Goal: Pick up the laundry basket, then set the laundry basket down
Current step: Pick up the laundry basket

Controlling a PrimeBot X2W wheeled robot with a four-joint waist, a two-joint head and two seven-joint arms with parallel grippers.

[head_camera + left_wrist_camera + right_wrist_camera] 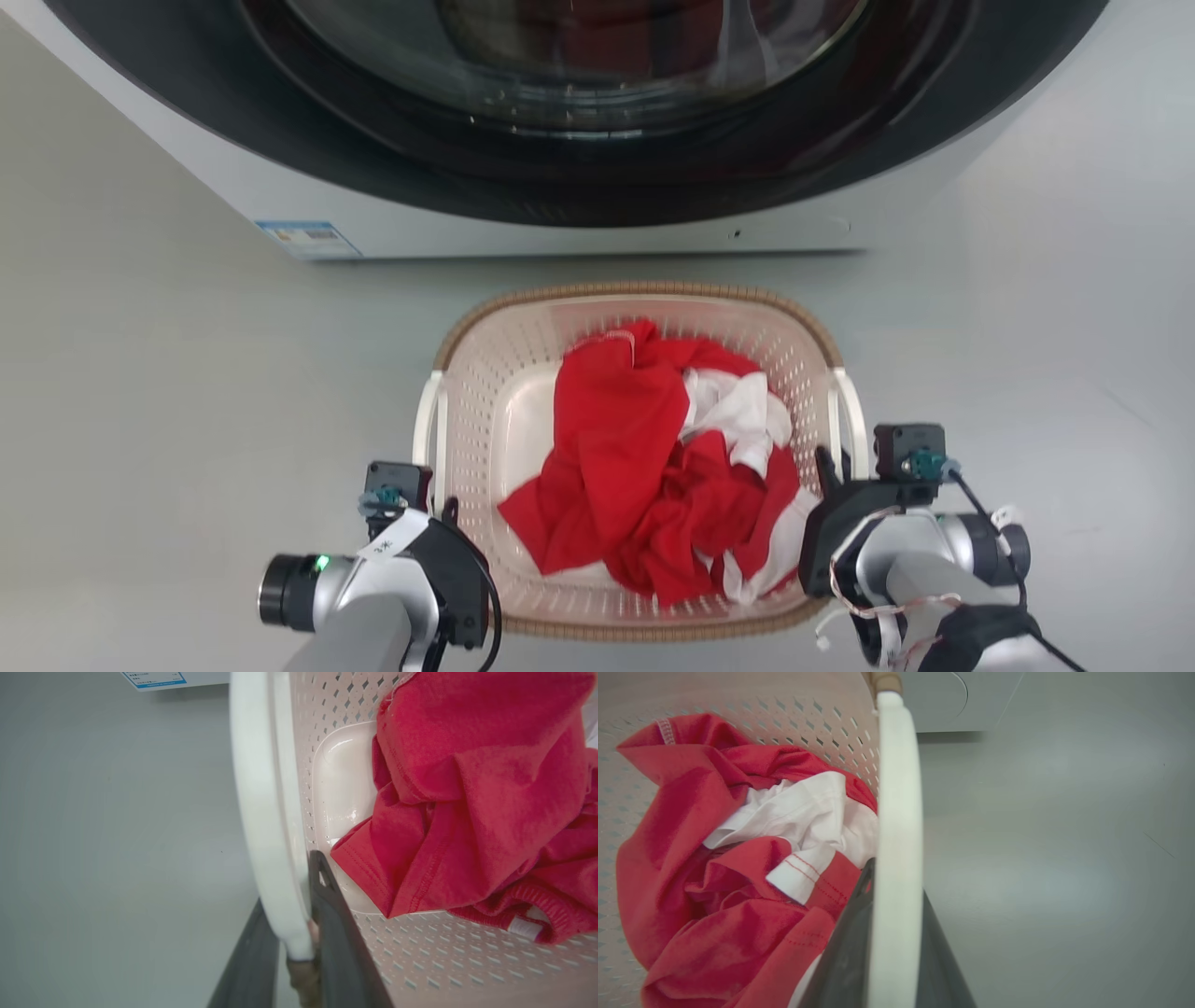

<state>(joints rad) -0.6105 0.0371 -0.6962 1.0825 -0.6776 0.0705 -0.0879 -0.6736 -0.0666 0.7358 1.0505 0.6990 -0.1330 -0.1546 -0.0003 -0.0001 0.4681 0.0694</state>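
The laundry basket (644,292) is cream with perforated walls and a brown woven-look rim, and it stands in front of me, below the washer. It holds red clothes (625,448) and a white garment (738,411). My left gripper (441,509) is shut on the basket's white left handle (261,812), with one dark finger (336,933) inside the handle and the other outside. My right gripper (837,462) is shut on the white right handle (899,812), its fingers (850,942) on either side of it. Whether the basket rests on the floor I cannot tell.
A white front-loading washer (467,229) with a dark round door (579,93) stands just beyond the basket. A blue-edged label (308,238) is on its lower left corner. Grey floor (168,392) stretches out on both sides of the basket.
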